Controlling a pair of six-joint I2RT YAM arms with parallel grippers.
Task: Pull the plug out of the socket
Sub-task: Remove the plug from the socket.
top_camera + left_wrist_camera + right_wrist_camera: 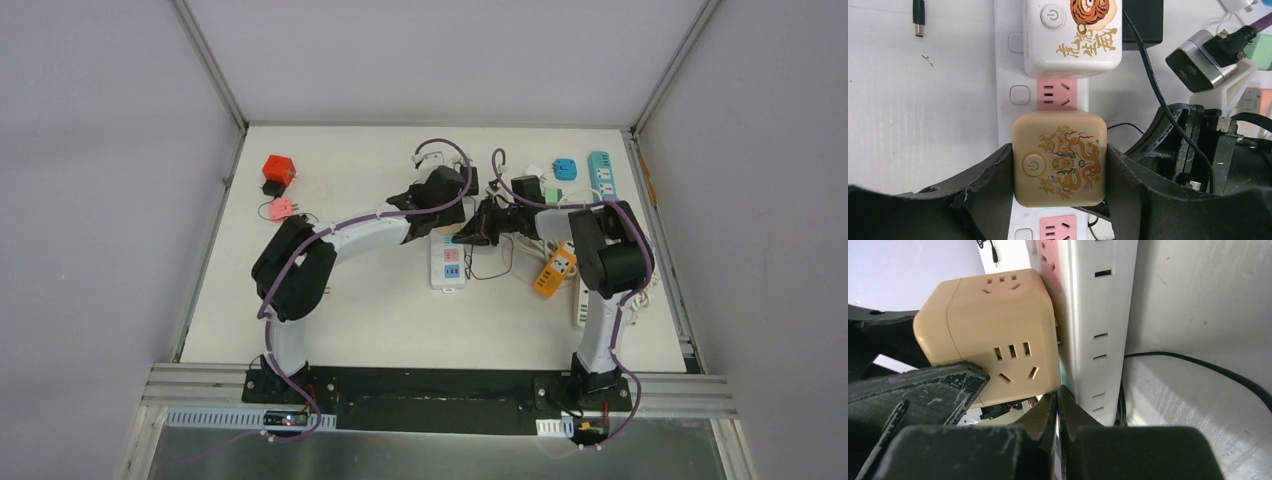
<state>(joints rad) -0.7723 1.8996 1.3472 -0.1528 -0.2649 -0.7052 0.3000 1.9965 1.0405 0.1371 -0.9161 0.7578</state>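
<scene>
On the table (350, 300), near the middle, lies a white strip (1004, 75) with both arms bent over it. The left gripper (1058, 160) is clenched on the plug (993, 325), a tan cube with a gold dragon and a power button on top. 1 finger (990, 175) presses its left side, the other its right. The plug stands slightly off the strip's face, between 2 pink sockets.

The right gripper (1058, 400) comes in from the right, low and level. Its 2 fingers are pressed together with nothing between them, and the tip is at the strip's edge just under the plug.

Just beyond the plug is 1 bare pink socket (1057, 94), then a white cube (1073, 35) with a tiger print, also on the strip. A black cable (1153, 85) runs along the strip's right side.

To the right, an orange adapter (555, 268) lies beside the right arm. Farther back stand a red cube (278, 168) and a pink plug (282, 208) on the left, and a blue strip (602, 175) at the far right corner.
</scene>
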